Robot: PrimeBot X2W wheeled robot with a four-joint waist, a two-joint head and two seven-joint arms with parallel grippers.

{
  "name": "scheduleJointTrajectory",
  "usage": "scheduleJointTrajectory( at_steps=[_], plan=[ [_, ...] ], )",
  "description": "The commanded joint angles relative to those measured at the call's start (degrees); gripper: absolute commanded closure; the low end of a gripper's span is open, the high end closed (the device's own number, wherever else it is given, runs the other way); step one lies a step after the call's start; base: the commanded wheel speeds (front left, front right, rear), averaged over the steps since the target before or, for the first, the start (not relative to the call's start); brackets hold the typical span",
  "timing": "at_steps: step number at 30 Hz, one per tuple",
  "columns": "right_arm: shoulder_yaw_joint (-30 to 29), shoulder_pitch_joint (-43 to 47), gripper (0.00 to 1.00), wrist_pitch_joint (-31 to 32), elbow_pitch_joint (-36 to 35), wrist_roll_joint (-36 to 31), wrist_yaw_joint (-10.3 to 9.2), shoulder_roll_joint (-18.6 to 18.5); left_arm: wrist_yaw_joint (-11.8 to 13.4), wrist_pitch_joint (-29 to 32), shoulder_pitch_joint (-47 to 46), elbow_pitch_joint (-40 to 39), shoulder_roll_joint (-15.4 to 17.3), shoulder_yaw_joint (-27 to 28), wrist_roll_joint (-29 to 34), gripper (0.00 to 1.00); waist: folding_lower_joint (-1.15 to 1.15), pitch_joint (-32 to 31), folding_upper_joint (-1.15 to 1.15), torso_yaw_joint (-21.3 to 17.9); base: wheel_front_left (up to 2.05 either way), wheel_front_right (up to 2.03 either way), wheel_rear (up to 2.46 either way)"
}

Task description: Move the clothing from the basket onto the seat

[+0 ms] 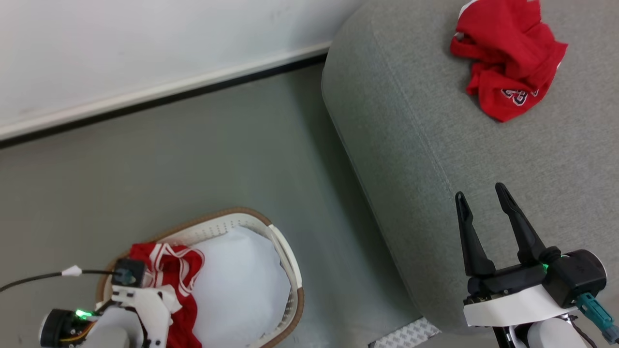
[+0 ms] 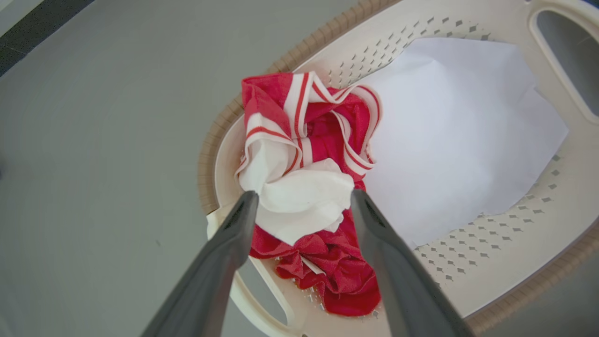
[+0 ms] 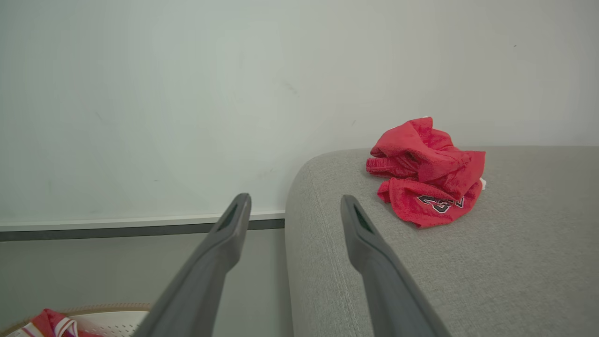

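The left gripper (image 2: 304, 194), fingers spread, hangs over a crumpled red white-striped jersey (image 2: 323, 140) in the oval cream perforated plastic basket (image 2: 468, 262) on the grey floor (image 1: 193, 159). The right gripper (image 1: 479, 191), also parted, hovers over the large grey fabric seat (image 1: 411, 145). Farther on lies a second red jersey (image 1: 508, 63), its dark printed number creased. A white wall (image 1: 145, 38) stands behind.

White wrist shells (image 1: 512, 307), dark long-fingered right hand (image 1: 479, 190), green lights (image 1: 83, 314), teal plug (image 1: 597, 314)

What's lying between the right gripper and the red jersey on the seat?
Bare upholstery of the seat lies between the right gripper and the red jersey, clearest in the head view.
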Motion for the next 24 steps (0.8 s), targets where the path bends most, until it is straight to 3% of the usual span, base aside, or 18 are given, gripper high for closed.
scheduleJointTrajectory(
  at_steps=[1, 24],
  plan=[
    [0.16, -0.75, 0.0, -0.15, -0.22, 0.31, -0.16, -0.06, 0.08, -0.47, -0.98, 0.41, 0.45, 0.02, 0.69, 0.0, -0.02, 2.32, 0.0, -0.14, 0.0, 0.0, 0.0],
    [1.04, -4.08, 0.0, -0.15, -2.04, 2.26, -0.17, -0.07, -0.24, -6.42, -13.78, 11.09, 2.06, -1.13, 0.47, 0.0, -0.02, 12.85, 0.0, 0.32, 0.0, 0.0, 0.0]
  ],
)
